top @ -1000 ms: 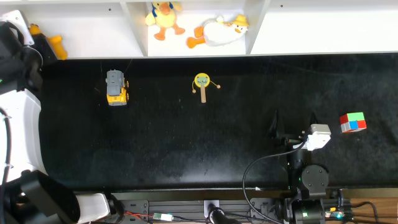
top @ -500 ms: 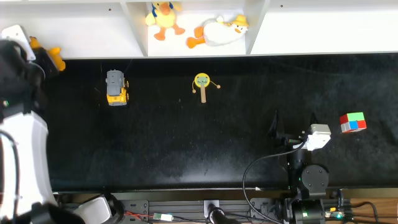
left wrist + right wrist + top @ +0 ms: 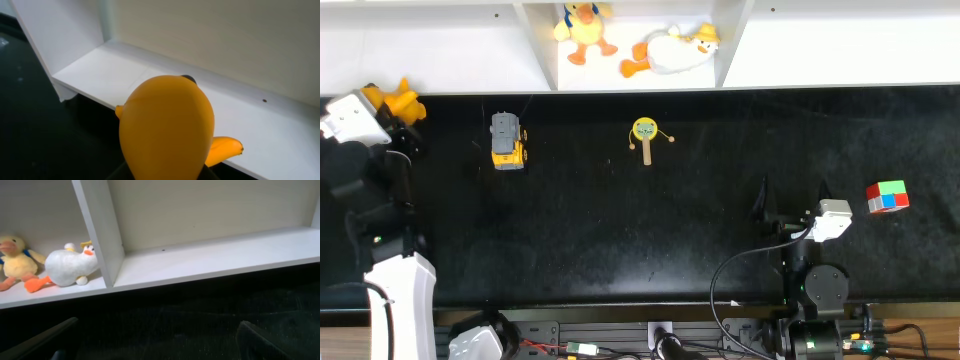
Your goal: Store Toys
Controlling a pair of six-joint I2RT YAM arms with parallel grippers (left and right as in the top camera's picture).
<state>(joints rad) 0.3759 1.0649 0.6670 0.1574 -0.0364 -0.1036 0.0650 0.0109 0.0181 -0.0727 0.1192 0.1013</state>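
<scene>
An orange duck toy (image 3: 402, 101) is at the far left, just in front of the white shelf (image 3: 470, 60). My left gripper (image 3: 388, 110) is shut on it. In the left wrist view the orange toy (image 3: 167, 125) hides the fingers, and the left shelf compartment (image 3: 150, 75) lies right behind it. A yellow toy truck (image 3: 507, 140), a yellow rattle (image 3: 646, 133) and a coloured cube (image 3: 887, 196) lie on the black mat. My right gripper (image 3: 790, 205) stands open at the front right with nothing between its fingers (image 3: 262, 340).
A yellow duck plush (image 3: 584, 25) and a white duck plush (image 3: 670, 48) lie in the middle shelf compartment. The right compartment (image 3: 225, 250) holds nothing. White dividers (image 3: 100, 230) separate the compartments. The black mat (image 3: 620, 230) is bare at the middle and front.
My left arm has come down the picture with the orange toy, from over the left shelf compartment to its front edge. The right arm has kept still.
</scene>
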